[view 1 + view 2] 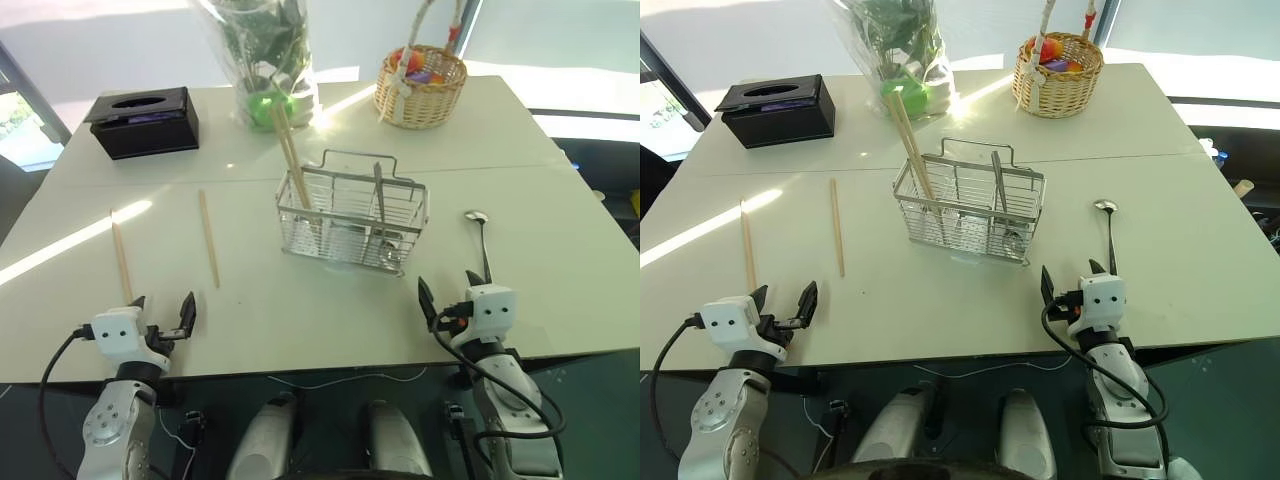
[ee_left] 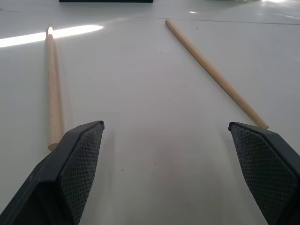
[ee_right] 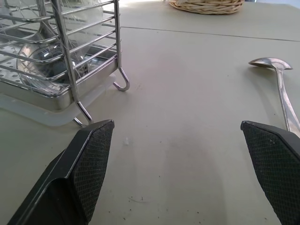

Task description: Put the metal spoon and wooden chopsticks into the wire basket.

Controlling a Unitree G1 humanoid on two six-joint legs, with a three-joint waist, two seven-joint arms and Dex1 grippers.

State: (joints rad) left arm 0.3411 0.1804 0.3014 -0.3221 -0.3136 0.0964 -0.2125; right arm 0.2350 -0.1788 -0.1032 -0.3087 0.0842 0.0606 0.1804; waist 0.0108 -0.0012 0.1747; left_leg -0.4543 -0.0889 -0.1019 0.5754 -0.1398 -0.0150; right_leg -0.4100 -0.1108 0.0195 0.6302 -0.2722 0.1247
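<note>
The wire basket (image 1: 350, 215) stands mid-table with two wooden chopsticks (image 1: 292, 160) leaning out of its left end and a metal utensil (image 1: 378, 195) upright inside. On the table to its left lie two more loose chopsticks (image 1: 121, 255) (image 1: 208, 238), apart from each other. My left gripper (image 1: 165, 312) is open just short of their near ends, with one stick (image 2: 54, 84) by each finger (image 2: 82, 164). A metal spoon (image 1: 480, 240) lies right of the basket. My right gripper (image 1: 450, 292) is open at the spoon handle's near end, nothing between its fingers.
A black tissue box (image 1: 143, 120) sits at the back left, a wrapped green plant (image 1: 265, 60) behind the wire basket, and a round wicker basket (image 1: 420, 85) at the back right. Both grippers hover at the table's front edge (image 1: 320, 368).
</note>
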